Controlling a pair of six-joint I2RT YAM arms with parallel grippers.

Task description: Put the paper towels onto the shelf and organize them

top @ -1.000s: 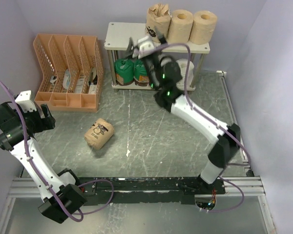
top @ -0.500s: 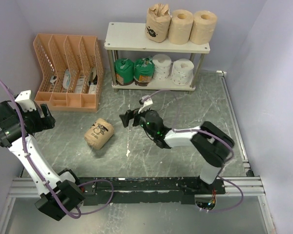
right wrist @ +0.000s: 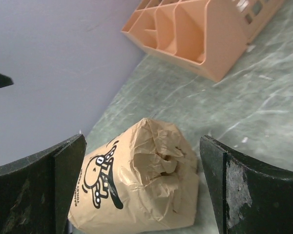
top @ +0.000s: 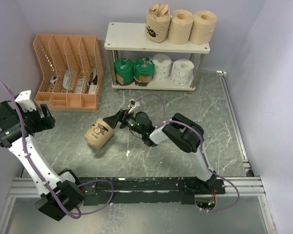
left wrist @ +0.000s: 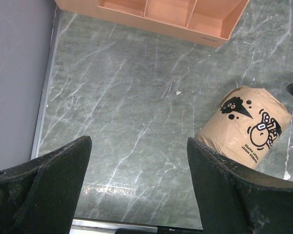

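One tan-wrapped paper towel roll with black prints lies on its side on the table, its crumpled end facing my right gripper. That gripper is low and open; in the right wrist view the roll sits just beyond and between its spread fingers, untouched. The shelf at the back carries three rolls on top and several on the lower board. My left gripper hangs open at the far left, with nothing between its fingers; the lying roll is to its right.
An orange slotted file organizer stands left of the shelf, behind the lying roll; its front edge shows in the left wrist view and the right wrist view. Walls close in on the left, back and right.
My right arm has swung from the shelf's top board down and left to table level, ending right beside the lying roll. It stays open. The left arm has not moved.
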